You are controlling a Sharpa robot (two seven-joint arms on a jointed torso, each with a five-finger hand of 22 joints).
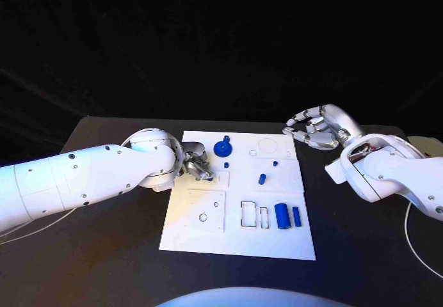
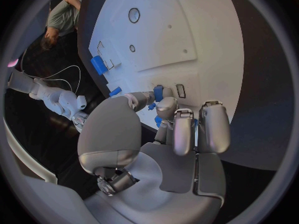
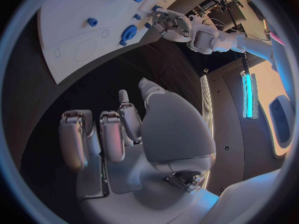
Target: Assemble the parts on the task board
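Observation:
The white task board (image 1: 185,230) lies in the middle of the table. A round blue part (image 1: 223,148) sits near its far edge, with a small blue piece (image 1: 226,165) just in front and two more (image 1: 262,178) (image 1: 273,162) to the right. Two blue cylinders (image 1: 281,217) (image 1: 296,216) lie near the board's front right. My left hand (image 1: 196,163) hangs over the board's far left, fingers curled beside the round part. In the left wrist view blue shows between those fingers (image 2: 195,122); a grip cannot be told. My right hand (image 1: 319,128) hovers off the far right corner, fingers curled in, holding nothing.
Outlined slots (image 1: 251,214) lie left of the cylinders, and a small ring hole (image 1: 203,217) is near the front left. A drawn circle (image 1: 267,145) marks the far right corner. Black table (image 1: 102,256) surrounds the board.

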